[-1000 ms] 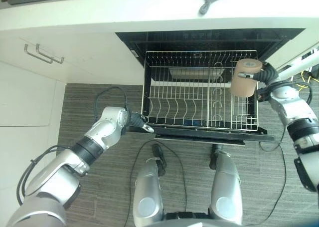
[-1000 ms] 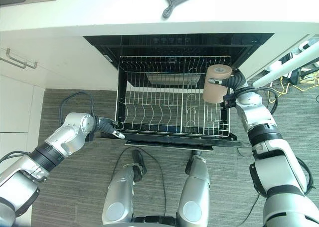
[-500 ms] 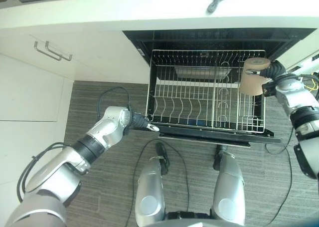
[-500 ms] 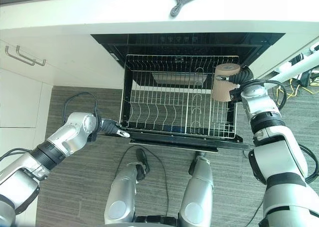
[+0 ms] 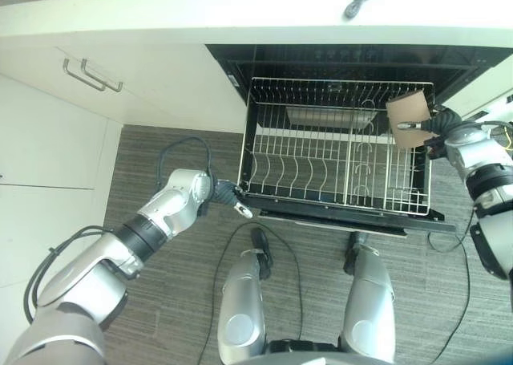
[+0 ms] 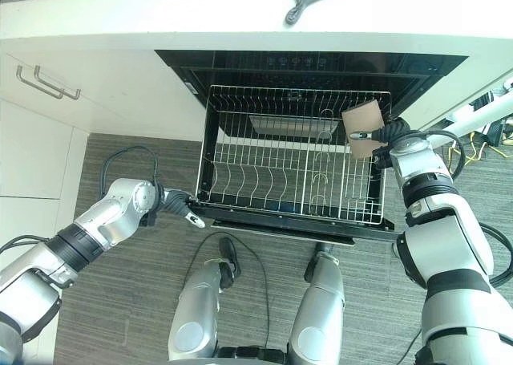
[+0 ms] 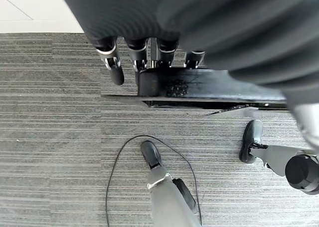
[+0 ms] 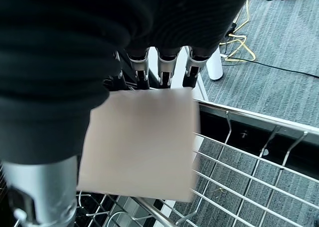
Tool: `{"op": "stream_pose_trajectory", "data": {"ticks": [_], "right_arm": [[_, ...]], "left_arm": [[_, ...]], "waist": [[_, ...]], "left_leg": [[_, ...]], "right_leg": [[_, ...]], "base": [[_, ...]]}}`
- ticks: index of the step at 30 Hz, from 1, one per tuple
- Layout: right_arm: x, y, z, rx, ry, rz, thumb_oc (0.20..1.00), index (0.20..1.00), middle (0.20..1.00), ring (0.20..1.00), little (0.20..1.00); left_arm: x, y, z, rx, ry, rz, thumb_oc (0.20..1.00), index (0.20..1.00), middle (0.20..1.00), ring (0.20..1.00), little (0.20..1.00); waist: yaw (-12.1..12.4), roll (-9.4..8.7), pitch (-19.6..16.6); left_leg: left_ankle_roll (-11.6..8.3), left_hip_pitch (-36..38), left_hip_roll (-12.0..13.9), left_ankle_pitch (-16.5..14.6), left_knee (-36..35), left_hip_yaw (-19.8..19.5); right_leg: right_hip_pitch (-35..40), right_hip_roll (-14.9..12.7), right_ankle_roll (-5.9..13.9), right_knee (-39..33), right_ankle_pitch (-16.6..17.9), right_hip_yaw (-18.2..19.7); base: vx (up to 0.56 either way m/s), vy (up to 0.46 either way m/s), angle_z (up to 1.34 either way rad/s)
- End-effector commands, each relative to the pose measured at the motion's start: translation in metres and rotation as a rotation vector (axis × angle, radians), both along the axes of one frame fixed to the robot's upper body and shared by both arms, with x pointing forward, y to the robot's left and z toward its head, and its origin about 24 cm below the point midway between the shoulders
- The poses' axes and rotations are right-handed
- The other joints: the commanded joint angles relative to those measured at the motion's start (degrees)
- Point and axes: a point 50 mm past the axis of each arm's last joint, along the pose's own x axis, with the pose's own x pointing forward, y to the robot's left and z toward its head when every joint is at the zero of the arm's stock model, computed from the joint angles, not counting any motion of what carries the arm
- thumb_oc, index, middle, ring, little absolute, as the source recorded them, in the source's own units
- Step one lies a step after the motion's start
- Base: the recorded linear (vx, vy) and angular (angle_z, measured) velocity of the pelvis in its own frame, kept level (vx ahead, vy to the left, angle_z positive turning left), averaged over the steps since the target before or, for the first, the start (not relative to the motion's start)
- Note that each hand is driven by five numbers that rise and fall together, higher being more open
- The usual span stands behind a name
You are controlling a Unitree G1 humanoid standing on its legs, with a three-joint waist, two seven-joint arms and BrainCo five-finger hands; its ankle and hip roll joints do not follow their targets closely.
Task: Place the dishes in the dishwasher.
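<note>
Cup (image 5: 407, 118), tan, being released by right robot hand (image 5: 434, 126) onto wire rack (image 5: 337, 148); left robot hand (image 7: 149, 55), fingers straight, rests on dishwasher door edge (image 7: 209, 87). Risk: cup catches tines and tips.

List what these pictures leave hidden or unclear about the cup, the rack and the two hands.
- Cup: its opening and inside; the right wrist view shows just its side wall.
- Right hand: fingertips hidden behind the cup.
- Left hand: in the left wrist view, fingers rest at the dishwasher door edge; grip unclear.
- Rack: right end hidden by the cup in the eye views.
</note>
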Motion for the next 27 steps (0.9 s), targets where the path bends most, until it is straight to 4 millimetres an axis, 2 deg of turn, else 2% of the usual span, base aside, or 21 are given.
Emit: {"op": "stream_pose_trajectory", "data": {"ticks": [1,8,15,18,22,27], "right_arm": [[0.0,-0.008,0.02,-0.032,-0.06,-0.057,1.0,1.0,1.0,1.0,1.0],[0.001,-0.004,0.034,0.014,-0.14,-0.062,1.0,1.0,1.0,1.0,1.0],[-0.007,0.003,0.061,0.039,-0.257,-0.037,1.0,1.0,1.0,1.0,1.0],[-0.015,0.003,0.061,0.053,-0.289,-0.03,1.0,1.0,1.0,1.0,1.0],[-0.043,0.002,0.044,0.059,-0.332,-0.027,1.0,1.0,1.0,1.0,1.0],[-0.073,0.004,0.033,-0.003,-0.405,0.002,1.0,1.0,1.0,1.0,1.0]], "left_arm": [[-0.027,0.009,-0.025,0.026,0.125,-0.044,1.0,1.0,1.0,1.0,1.0],[-0.034,0.012,-0.032,0.015,0.115,-0.039,1.0,1.0,1.0,1.0,1.0],[-0.047,0.017,-0.039,-0.075,0.018,0.008,1.0,1.0,1.0,1.0,1.0],[-0.05,0.018,-0.032,-0.142,-0.048,0.036,1.0,1.0,1.0,1.0,1.0],[-0.051,0.021,-0.005,-0.319,-0.18,0.093,1.0,1.0,1.0,1.0,1.0],[-0.05,0.032,0.021,-0.432,-0.285,0.143,1.0,1.0,1.0,1.0,1.0]], "waist": [[1.78,0.57,-0.28],[1.28,0.55,-0.28],[-0.06,0.04,-0.28],[-0.81,-0.16,-0.28],[-2.64,-0.55,-0.28],[-4.25,-1.39,-0.28]], "left_leg": [[-0.19,-2.38,0.32,-2.08,1.82,-4.28],[-0.34,-2.15,0.6,-2.22,1.84,-3.79],[-0.22,-1.28,0.85,-2.36,1.53,-2.72],[-0.11,-0.89,1.07,-2.49,1.66,-2.14],[0.35,-0.18,1.38,-2.62,1.43,-0.94],[0.56,0.33,1.79,-2.92,1.68,-0.22]], "right_leg": [[-0.23,-1.04,1.52,5.23,-8.45,1.02],[-0.29,-0.88,1.63,5.33,-8.63,1.44],[0.02,-0.1,1.62,5.28,-8.98,2.3],[0.25,0.12,1.61,5.36,-9.18,2.72],[0.52,0.46,1.54,5.3,-9.32,3.54],[1.0,0.81,1.53,5.24,-9.32,4.02]], "base": [[0.0,0.0,0.0],[0.0,0.0,0.0],[0.03,0.028,-0.02],[0.06,0.056,-0.05],[0.05,0.052,-0.12],[0.04,0.024,-0.05]]}}
